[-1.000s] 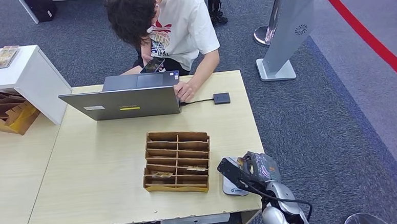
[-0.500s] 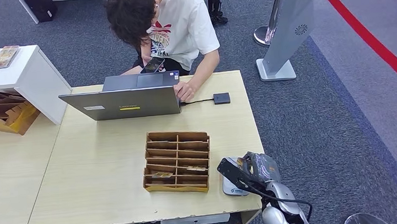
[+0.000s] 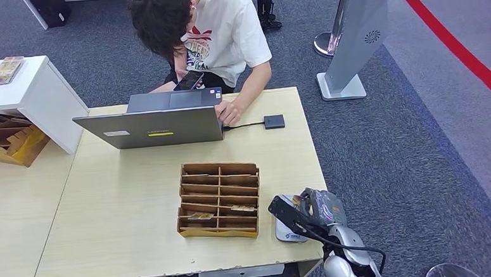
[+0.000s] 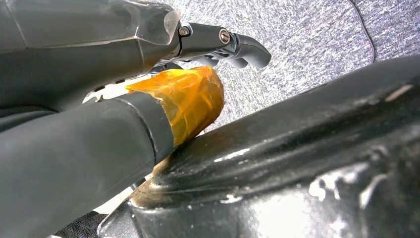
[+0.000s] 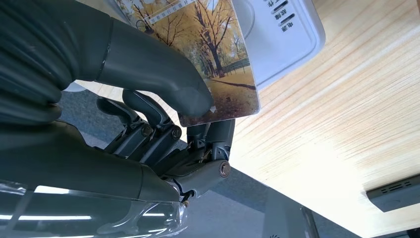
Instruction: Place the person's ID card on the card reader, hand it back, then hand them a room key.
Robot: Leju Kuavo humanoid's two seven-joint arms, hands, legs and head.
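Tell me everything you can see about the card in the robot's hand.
The card is thin and glossy, printed with a photo of yellow autumn trees along a path, a line of small print near one edge, and rounded corners. The right hand pinches it, thick thumb on its face and darker fingers underneath. It is held flat over the white card reader, covering part of it, near the right front corner of the pale wooden table. Whether it touches the reader is unclear.
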